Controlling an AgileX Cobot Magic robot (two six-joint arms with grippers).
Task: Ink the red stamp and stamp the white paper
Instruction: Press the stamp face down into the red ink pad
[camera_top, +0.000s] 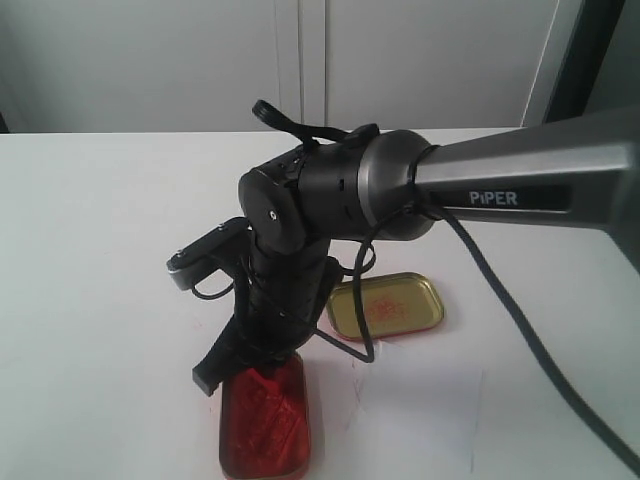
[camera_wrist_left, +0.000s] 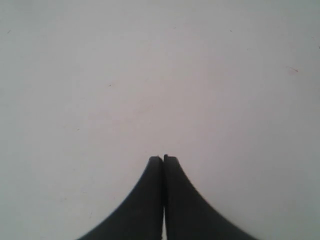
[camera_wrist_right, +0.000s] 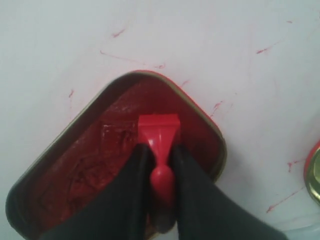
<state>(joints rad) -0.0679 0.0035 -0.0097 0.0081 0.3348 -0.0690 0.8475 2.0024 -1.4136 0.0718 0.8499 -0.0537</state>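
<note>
The red stamp is held by its knobbed handle in my right gripper, which is shut on it. Its block base is down inside the open tin of red ink, near one end; whether it touches the ink I cannot tell. From the exterior view, the right gripper points down over the ink tin and hides the stamp. The white paper lies faintly visible to the right of the tin. My left gripper is shut on nothing above bare white surface.
The tin's gold lid lies open side up behind the paper, with red smears inside. Its rim also shows in the right wrist view. Red ink streaks mark the white tabletop around the tin. The right arm spans the scene.
</note>
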